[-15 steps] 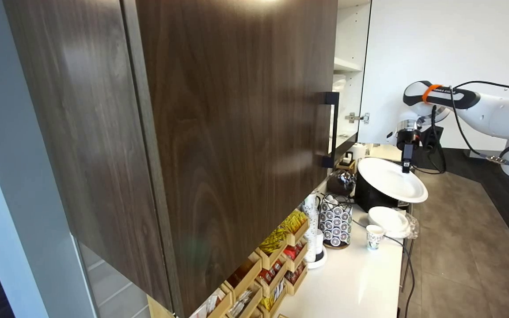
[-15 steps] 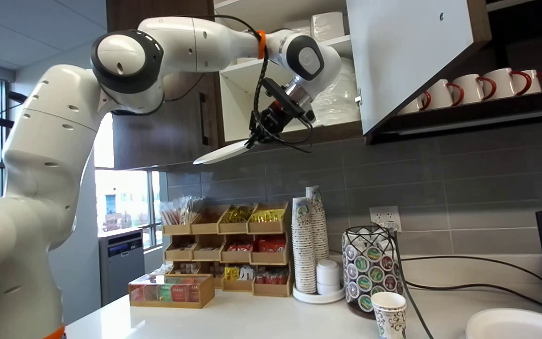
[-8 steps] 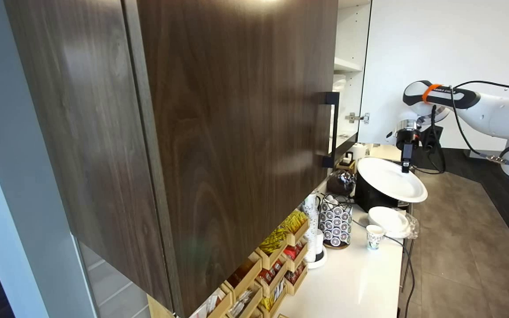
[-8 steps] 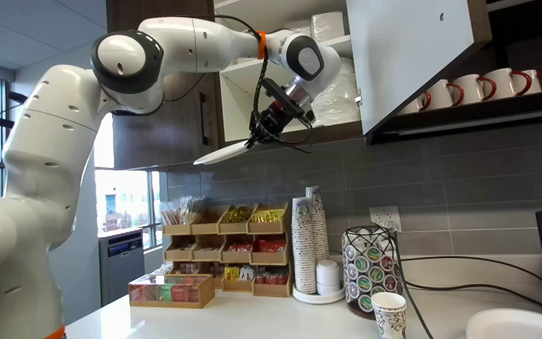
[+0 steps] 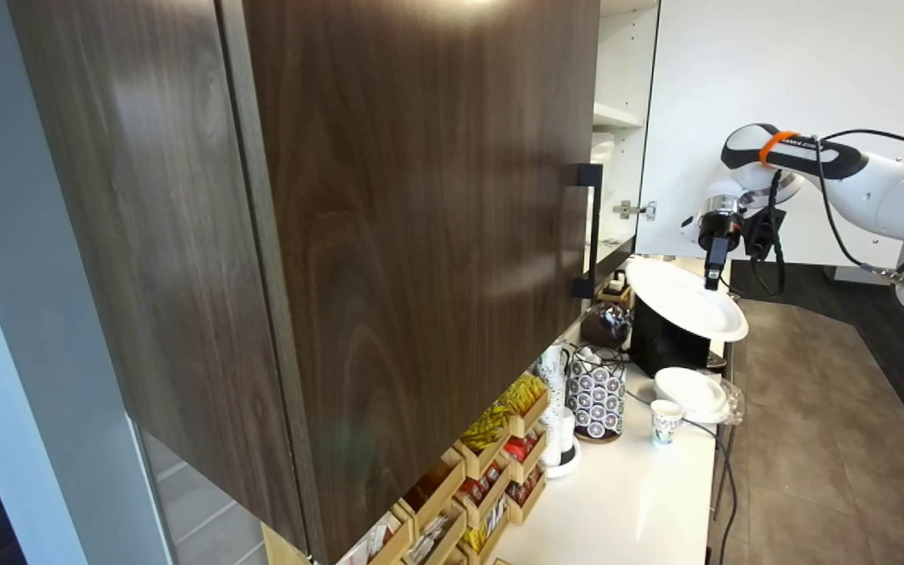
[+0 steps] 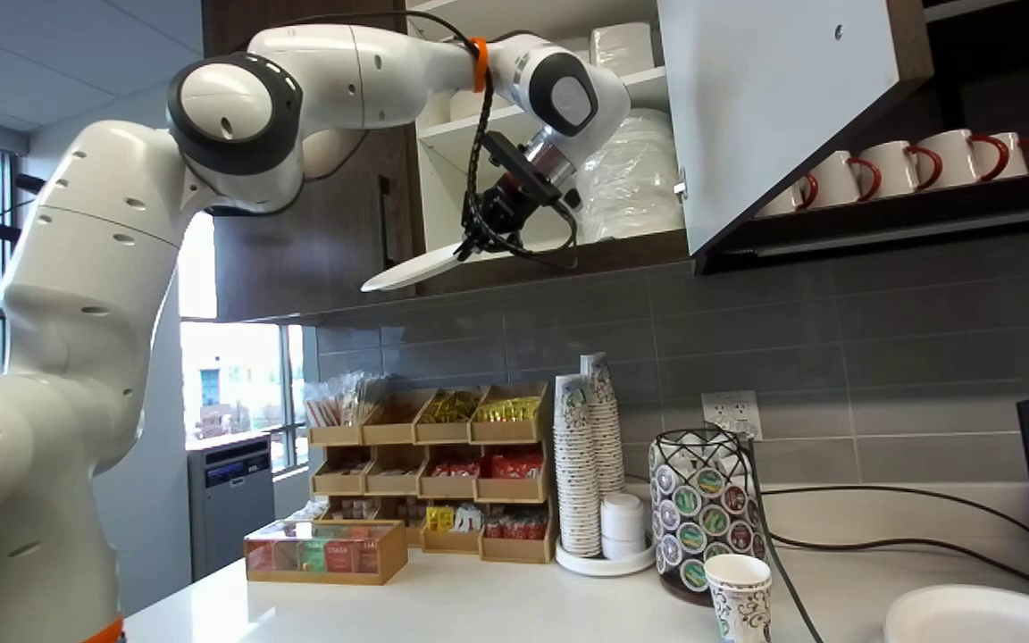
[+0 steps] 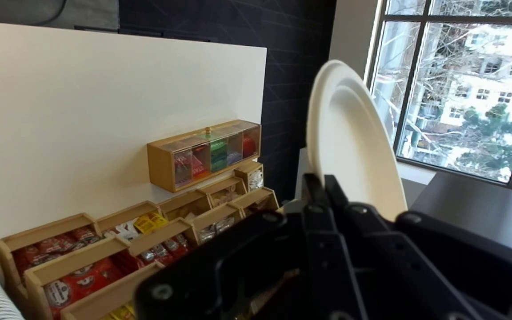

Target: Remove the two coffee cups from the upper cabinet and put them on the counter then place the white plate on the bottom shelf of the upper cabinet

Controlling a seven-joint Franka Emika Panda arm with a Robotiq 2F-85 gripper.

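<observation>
I read "STA" at the start of the lettering on the red packets (image 7: 199,164) in the wooden box (image 7: 160,166), between 9 and 10 o'clock from my jaws in the wrist view; the rest is blurred. The emblems on the red bags (image 7: 89,278) at 8 o'clock, and the printing on the coffee pods (image 6: 714,508), are too small to make out.

My jaws are pinched on the edge of the white plate (image 7: 360,142), tilted in mid-air outside the white cabinet (image 6: 436,201). Since half a second ago it has risen toward 11 o'clock in both exterior views, uncovering more of the wrapped stack (image 6: 635,179). Two nested paper cups (image 6: 740,605) stand unmoved on the surface (image 6: 479,607), at 5 o'clock from me in an exterior view.
</observation>
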